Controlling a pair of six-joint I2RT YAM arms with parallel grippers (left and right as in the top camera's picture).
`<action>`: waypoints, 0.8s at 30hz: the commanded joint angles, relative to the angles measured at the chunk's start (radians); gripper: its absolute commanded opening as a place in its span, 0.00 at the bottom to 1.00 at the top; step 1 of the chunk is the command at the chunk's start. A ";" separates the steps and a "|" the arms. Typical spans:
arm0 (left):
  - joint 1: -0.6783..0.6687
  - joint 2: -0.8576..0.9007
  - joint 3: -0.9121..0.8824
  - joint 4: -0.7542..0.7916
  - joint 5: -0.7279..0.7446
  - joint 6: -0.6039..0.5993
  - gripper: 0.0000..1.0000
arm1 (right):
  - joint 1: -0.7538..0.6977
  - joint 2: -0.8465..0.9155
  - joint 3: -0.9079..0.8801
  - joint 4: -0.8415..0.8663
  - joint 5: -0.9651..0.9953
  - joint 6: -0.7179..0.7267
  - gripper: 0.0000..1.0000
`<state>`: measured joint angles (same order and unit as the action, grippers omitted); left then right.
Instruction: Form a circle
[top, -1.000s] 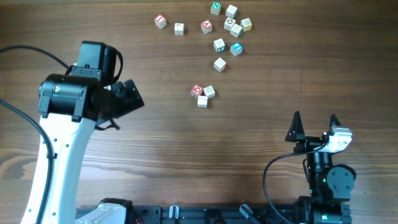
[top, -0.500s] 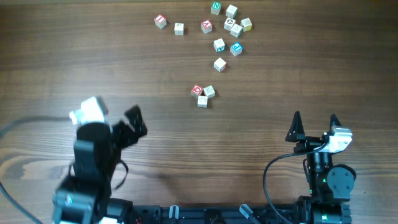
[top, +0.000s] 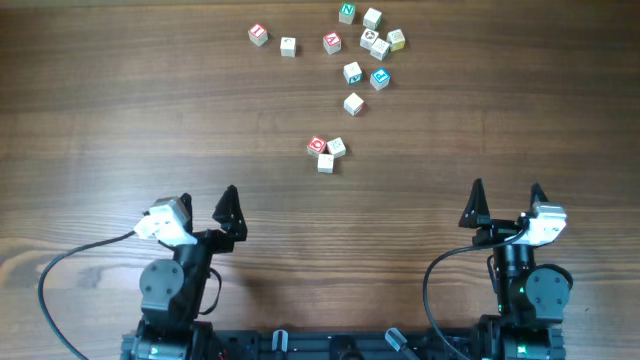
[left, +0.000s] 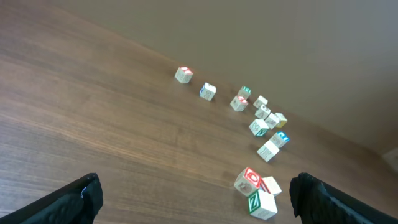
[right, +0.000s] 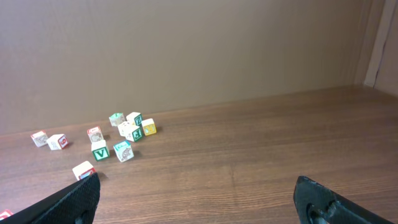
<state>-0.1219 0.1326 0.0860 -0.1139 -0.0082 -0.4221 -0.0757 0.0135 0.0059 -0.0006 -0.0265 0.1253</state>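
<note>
The circle shows only as a cluster of three pale letter cubes (top: 325, 152) touching each other mid-table, one with a red face; in the left wrist view the cluster (left: 256, 190) lies just inside the right finger. No full ring is visible. My left gripper (top: 198, 210) sits near the front edge on the left, open and empty (left: 199, 205). At the front right, well short of the cubes, my right gripper (top: 506, 200) is also open and empty (right: 199, 205).
Several loose red, green and teal lettered cubes (top: 365, 45) lie scattered at the far side, and they also show in the right wrist view (right: 124, 134). Two more cubes (top: 272, 39) sit apart to their left. One single cube (top: 353, 103) lies between the scatter and the cluster.
My left arm has drawn back from above the table's left side to the front edge, gripper still open. The right arm and the cubes have not moved.
</note>
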 joint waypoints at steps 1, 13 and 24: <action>0.006 -0.100 -0.080 0.044 0.014 0.032 1.00 | -0.006 -0.009 -0.001 0.002 -0.019 -0.018 1.00; 0.068 -0.130 -0.080 0.047 -0.066 0.061 1.00 | -0.006 -0.009 -0.001 0.002 -0.019 -0.018 1.00; 0.127 -0.130 -0.080 0.043 -0.034 0.078 1.00 | -0.006 -0.009 -0.001 0.002 -0.019 -0.018 1.00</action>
<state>-0.0032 0.0139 0.0139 -0.0708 -0.0540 -0.3641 -0.0757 0.0135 0.0059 -0.0002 -0.0265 0.1253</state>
